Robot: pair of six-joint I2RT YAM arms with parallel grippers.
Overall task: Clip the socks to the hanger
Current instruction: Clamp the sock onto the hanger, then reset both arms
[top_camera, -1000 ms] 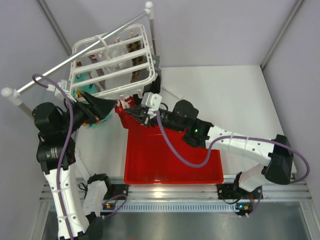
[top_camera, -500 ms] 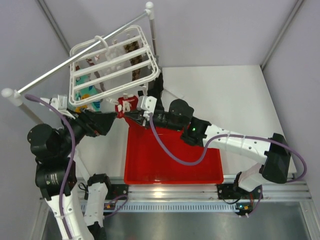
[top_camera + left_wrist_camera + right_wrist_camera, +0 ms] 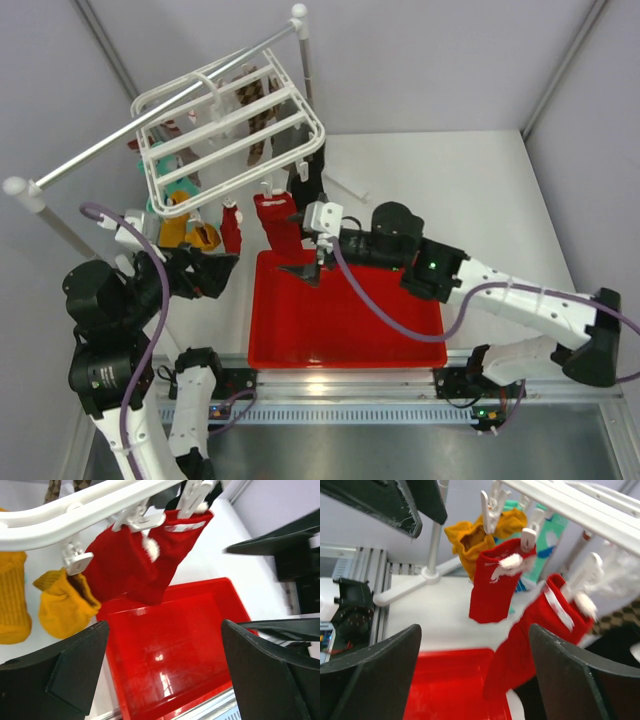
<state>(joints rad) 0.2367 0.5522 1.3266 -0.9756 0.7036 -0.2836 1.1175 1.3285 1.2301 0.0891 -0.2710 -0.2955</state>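
The white slatted hanger (image 3: 230, 125) hangs from the rail. Two dark red socks (image 3: 232, 228) (image 3: 277, 222) dangle from its front clips, and a black sock (image 3: 308, 178) hangs behind them. In the left wrist view the red socks (image 3: 135, 565) overlap under the hanger bar (image 3: 75, 510). The right wrist view shows both, a short one (image 3: 495, 585) and a longer one (image 3: 540, 630), each pinched by a white clip. My left gripper (image 3: 218, 272) (image 3: 165, 670) is open, low and left of the socks. My right gripper (image 3: 300, 248) (image 3: 475, 675) is open just right of them, holding nothing.
A red tray (image 3: 345, 325) lies under my right gripper. Orange-yellow socks (image 3: 65, 602) (image 3: 475, 540) and teal patterned socks (image 3: 545, 545) hang on the same frame. The metal rail (image 3: 150, 115) with white-capped poles runs diagonally behind. A pole base (image 3: 430, 575) stands on the white table.
My right gripper has opened and let go of the red sock, which now hangs from its clip. Both grippers have drawn back from the hanger, which has swung and tilted.
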